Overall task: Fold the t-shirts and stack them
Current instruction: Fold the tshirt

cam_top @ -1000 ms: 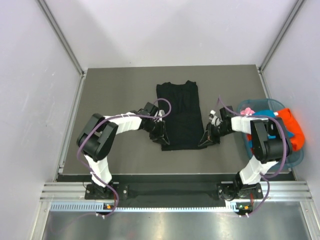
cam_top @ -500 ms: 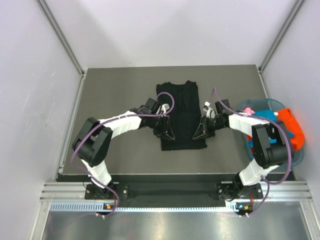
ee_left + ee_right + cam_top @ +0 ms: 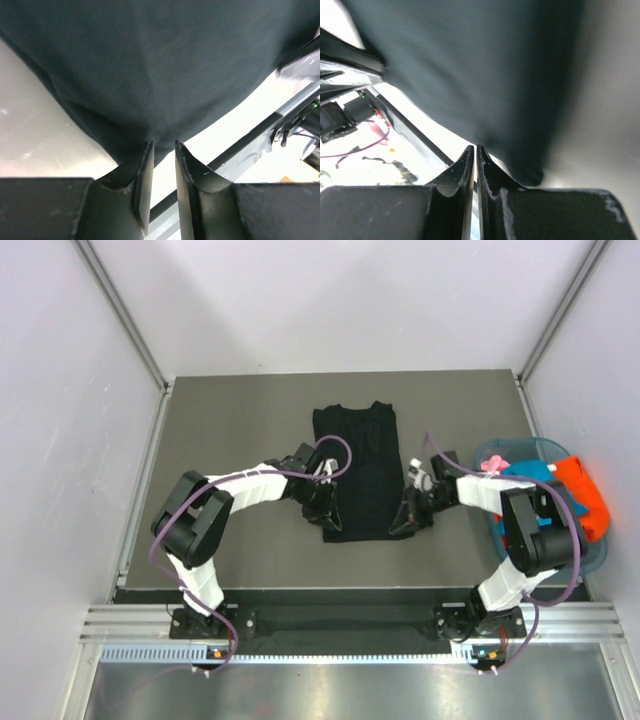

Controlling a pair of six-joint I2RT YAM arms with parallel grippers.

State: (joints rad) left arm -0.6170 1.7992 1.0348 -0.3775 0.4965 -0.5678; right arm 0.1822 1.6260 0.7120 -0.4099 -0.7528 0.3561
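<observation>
Black tee (image 3: pixel 357 455) hem betw. L hand (image 3: pixel 326 510), R hand (image 3: pixel 404 521).

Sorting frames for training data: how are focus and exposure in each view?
Top view: sharp, evenly lit, black t-shirt shows little detail. Left wrist: table beside the cloth washed out pale. Right wrist: shirt smeared with blur, bright glare lower left.

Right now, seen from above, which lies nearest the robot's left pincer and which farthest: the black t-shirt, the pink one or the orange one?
From the left pincer:
1. black t-shirt, mid-table, right at its tips.
2. pink t-shirt, at the inner edge of the basket.
3. orange t-shirt, over the basket's outer side.
</observation>
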